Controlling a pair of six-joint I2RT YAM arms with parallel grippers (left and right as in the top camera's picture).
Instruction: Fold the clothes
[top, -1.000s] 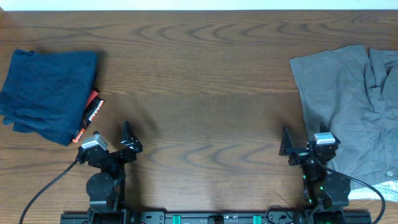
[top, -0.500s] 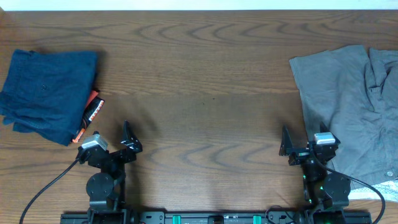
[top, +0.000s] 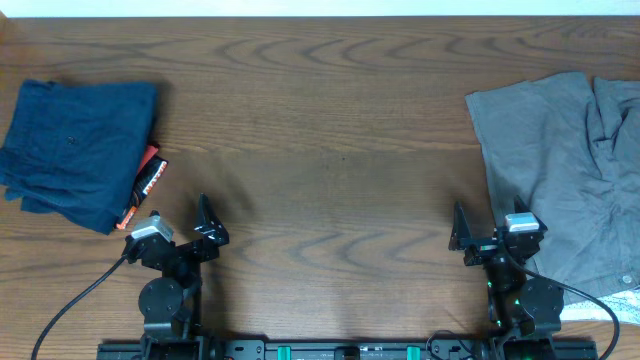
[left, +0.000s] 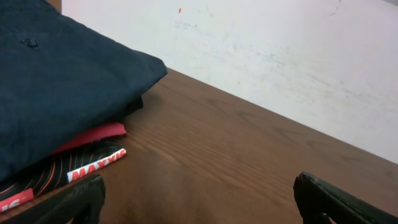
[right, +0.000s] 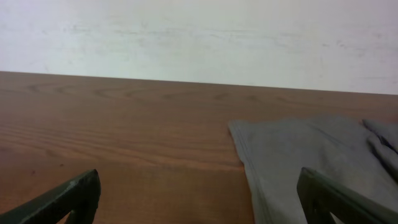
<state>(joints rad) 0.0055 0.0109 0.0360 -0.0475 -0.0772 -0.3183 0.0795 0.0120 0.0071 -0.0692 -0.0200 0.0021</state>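
The grey shorts (top: 565, 170) lie spread and rumpled at the table's right side, running off the right edge; they also show in the right wrist view (right: 311, 158). A pale patterned bit of waistband (top: 610, 305) shows at the lower right. My right gripper (top: 468, 238) is open and empty, at the shorts' near left edge; in its own view the jaws (right: 202, 199) are wide apart. My left gripper (top: 205, 225) is open and empty at the front left, its jaws (left: 199, 202) over bare wood.
A folded dark navy garment (top: 75, 150) with an orange and red tag (top: 148, 180) lies at the left; it fills the left of the left wrist view (left: 56, 87). The brown wooden table (top: 320, 150) lies between the two garments. A pale wall (right: 199, 37) stands behind.
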